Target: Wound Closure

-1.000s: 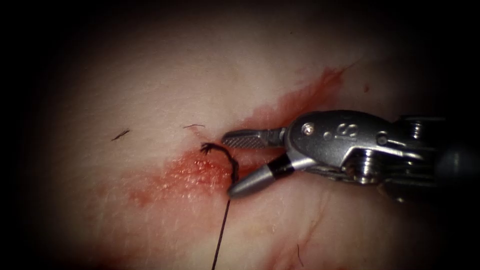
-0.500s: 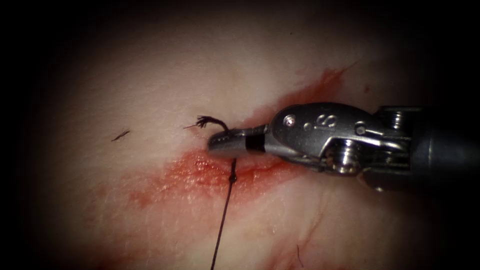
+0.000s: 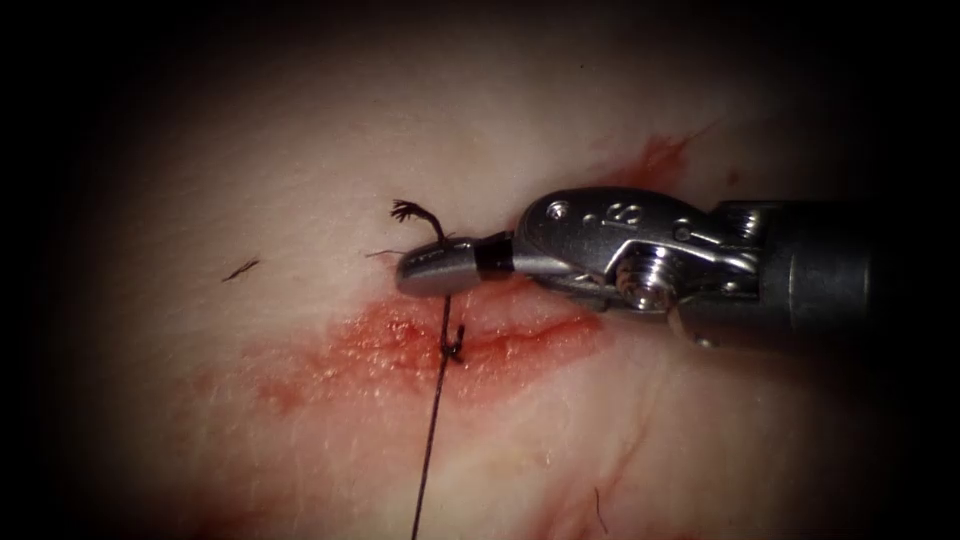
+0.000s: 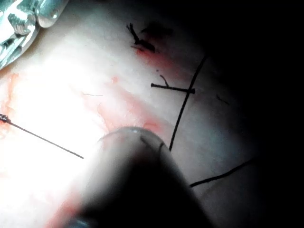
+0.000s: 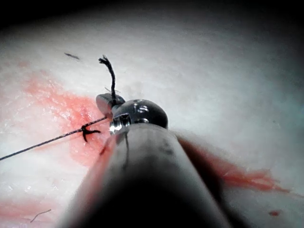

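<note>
One thread (image 3: 440, 330) in right tool (image 3: 425, 272)

glossy metal right tool (image 3: 440, 270), frayed thread (image 3: 432, 420), moist tissue (image 3: 300, 150)

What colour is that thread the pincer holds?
Black thread; the endoscope view shows it best.

Endoscope: we look down from above and in front upon the tissue (image 3: 300, 150); each wrist view looks along its own shaft, very near; endoscope and right wrist views share the knot (image 3: 452, 345) (image 5: 87, 131) and frayed thread end (image 3: 405, 210) (image 5: 103, 60).
</note>
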Robot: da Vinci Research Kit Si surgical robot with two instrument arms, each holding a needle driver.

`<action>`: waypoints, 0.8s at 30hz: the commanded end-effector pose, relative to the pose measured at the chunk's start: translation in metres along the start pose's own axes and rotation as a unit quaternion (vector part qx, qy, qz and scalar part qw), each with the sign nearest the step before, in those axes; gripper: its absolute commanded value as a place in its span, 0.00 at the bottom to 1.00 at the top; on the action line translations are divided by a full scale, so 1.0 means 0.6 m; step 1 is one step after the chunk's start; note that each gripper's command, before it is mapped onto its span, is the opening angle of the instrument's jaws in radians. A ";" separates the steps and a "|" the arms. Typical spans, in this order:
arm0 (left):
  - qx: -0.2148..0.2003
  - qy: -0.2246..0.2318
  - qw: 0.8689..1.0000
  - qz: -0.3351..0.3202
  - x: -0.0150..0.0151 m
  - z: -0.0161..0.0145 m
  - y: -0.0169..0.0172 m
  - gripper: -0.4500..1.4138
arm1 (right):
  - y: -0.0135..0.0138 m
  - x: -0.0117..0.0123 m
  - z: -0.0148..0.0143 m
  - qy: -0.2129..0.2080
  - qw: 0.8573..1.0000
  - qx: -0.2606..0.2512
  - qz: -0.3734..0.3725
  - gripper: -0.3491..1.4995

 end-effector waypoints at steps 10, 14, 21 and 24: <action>-0.001 -0.008 1.000 0.001 0.0011 0.0019 -0.0011 0.00 | 0.0020 0.0007 -0.0035 0.004 1.000 -0.003 0.001 0.00; -0.001 -0.015 1.000 0.002 0.0009 0.0023 -0.0009 0.00 | 0.0019 0.0018 -0.0046 0.006 1.000 -0.005 0.005 0.00; -0.001 -0.028 1.000 0.000 0.0000 0.0029 -0.0009 0.00 | 0.0032 0.0016 -0.0046 0.009 1.000 -0.008 0.004 0.00; -0.001 -0.031 1.000 -0.003 -0.0004 0.0031 -0.0007 0.00 | 0.0032 0.0018 -0.0045 0.009 1.000 -0.008 0.005 0.00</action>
